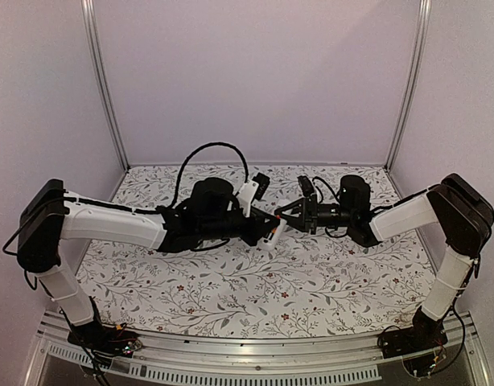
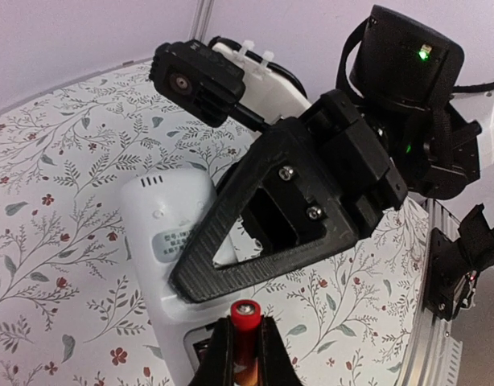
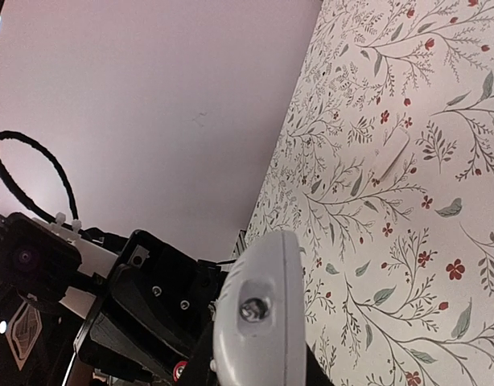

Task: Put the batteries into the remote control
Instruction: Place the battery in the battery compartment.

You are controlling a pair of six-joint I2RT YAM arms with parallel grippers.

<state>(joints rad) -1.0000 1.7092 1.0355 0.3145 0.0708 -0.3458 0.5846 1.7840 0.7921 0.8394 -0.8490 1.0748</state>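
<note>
**Top view.** Both arms meet over the middle of the floral desk [image 1: 231, 289]. The right hand [image 1: 290, 215] is closed on the remote control [image 1: 272, 236], which appears raised off the desk. The left hand [image 1: 261, 227] sits just beside it; its load is too small to make out here.

**Left wrist view.** The left hand is pinched narrow on the red battery [image 2: 245, 320], whose metal tip points toward the remote's plain white back. One black finger [image 2: 271, 233] of the right hand lies across that back. A dark recess [image 2: 200, 347] shows at the remote's near end, just left of the battery (judged to be the battery bay).

- **Recommendation:** line the battery up lengthwise with the recess, check its polarity against the bay, seat one end first, then press it flat while the right hand keeps the remote rigid.
- **Risk:** the crossing finger crowds the approach.
- **Writing:** a small sticker [image 2: 170, 241] carries printed lines, too small to read.

**Right wrist view.** The remote is seen end-on, its emitter bulb [image 3: 253, 308] facing the camera. A pale slim piece [image 3: 389, 157] lies on the desk well apart, possibly the bay cover; this cannot be confirmed. No legible writing is visible. The black battery is not found in any view.
</note>
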